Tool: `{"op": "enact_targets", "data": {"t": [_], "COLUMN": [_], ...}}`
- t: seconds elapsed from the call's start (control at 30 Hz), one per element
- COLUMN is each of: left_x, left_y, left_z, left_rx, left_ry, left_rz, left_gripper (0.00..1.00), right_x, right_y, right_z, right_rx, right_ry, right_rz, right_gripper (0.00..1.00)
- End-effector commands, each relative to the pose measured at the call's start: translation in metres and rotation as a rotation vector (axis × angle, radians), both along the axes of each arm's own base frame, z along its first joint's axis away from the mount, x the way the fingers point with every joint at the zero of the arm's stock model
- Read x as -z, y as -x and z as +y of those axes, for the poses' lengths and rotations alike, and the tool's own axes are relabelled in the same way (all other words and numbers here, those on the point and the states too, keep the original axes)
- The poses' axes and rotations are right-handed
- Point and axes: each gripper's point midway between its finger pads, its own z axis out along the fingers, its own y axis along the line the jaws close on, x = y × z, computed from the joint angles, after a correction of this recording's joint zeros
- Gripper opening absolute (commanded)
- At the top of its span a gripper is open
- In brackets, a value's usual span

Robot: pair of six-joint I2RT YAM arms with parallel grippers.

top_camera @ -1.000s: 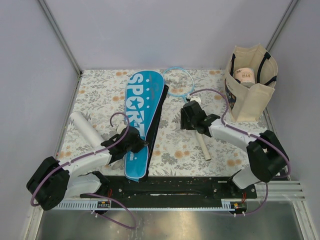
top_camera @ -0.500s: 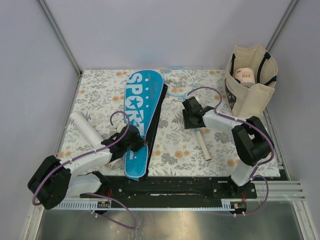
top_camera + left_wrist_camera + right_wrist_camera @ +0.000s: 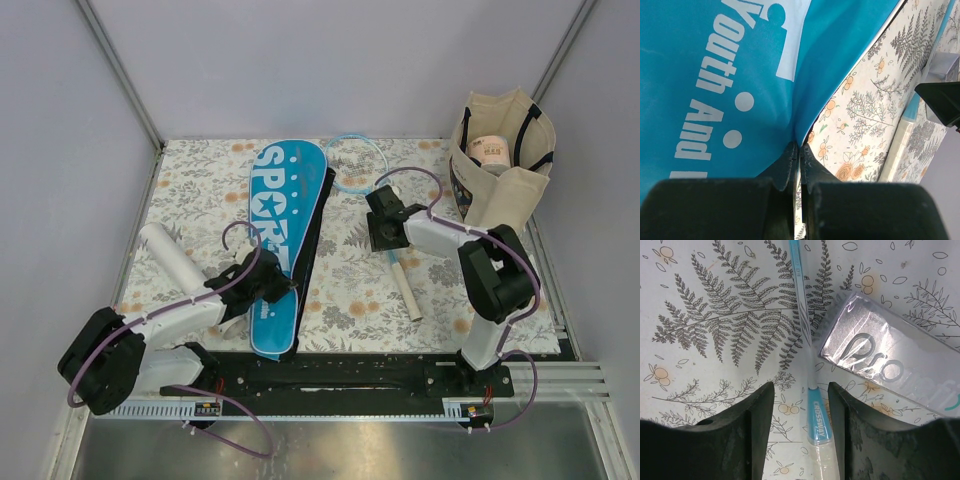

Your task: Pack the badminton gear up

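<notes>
Blue cover (image 3: 285,230) lies lengthwise mid-counter (image 3: 200,190). Left claw (image 3: 799,156) pinched tight on cover's edge. Right claw (image 3: 801,420) part open, fingers either side of racket (image 3: 800,295) shaft, gripping nothing. White tube (image 3: 172,258) left of cover. Tote (image 3: 505,190) far right corner.

The racket (image 3: 800,305) shaft lies between the fingers of the right gripper (image 3: 801,405), head ahead and handle behind; the tote (image 3: 500,195) stands to its right, the cover (image 3: 285,210) to its left, the tube (image 3: 170,255) farther left.
</notes>
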Motion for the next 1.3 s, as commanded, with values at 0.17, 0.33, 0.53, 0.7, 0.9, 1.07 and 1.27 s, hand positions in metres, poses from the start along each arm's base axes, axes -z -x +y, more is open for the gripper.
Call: {"op": "enact_targets", "data": {"t": [0.17,0.33,0.53,0.7,0.9,1.07,1.27], "left_x": [-0.024,-0.027,-0.027,-0.018,-0.017,-0.022,-0.035], "left_y": [-0.021,-0.026,-0.026,-0.015,-0.013,-0.018,-0.028], "left_z": [-0.013,-0.005,0.007,0.014,0.014,0.005,-0.002], "left_rx": [-0.013,-0.037,-0.065,-0.08,-0.078,-0.057,-0.038], "left_ry": [0.068,0.072,0.063,0.069,0.088,0.11,0.113], "left_rz": [-0.061,-0.071,-0.081,-0.063,-0.067,-0.08,-0.115], "left_gripper": [0.0,0.0,0.0,0.0,0.0,0.0,0.0], "right_x": [0.006,0.013,0.018,0.023,0.016,0.004,0.003], "right_y": [-0.005,0.0,0.003,0.002,0.002,0.025,0.065], "right_z": [0.009,0.022,0.04,0.053,0.061,0.057,0.038], "right_rx": [-0.013,-0.041,-0.053,-0.065,-0.064,-0.059,0.005], "right_ry": [-0.027,-0.081,-0.141,-0.138,-0.141,-0.143,-0.138], "right_rz": [0.036,0.077,0.106,0.113,0.097,0.1,0.112], "right_gripper": [0.56,0.53,0.41,0.33,0.07,0.0,0.0]}}
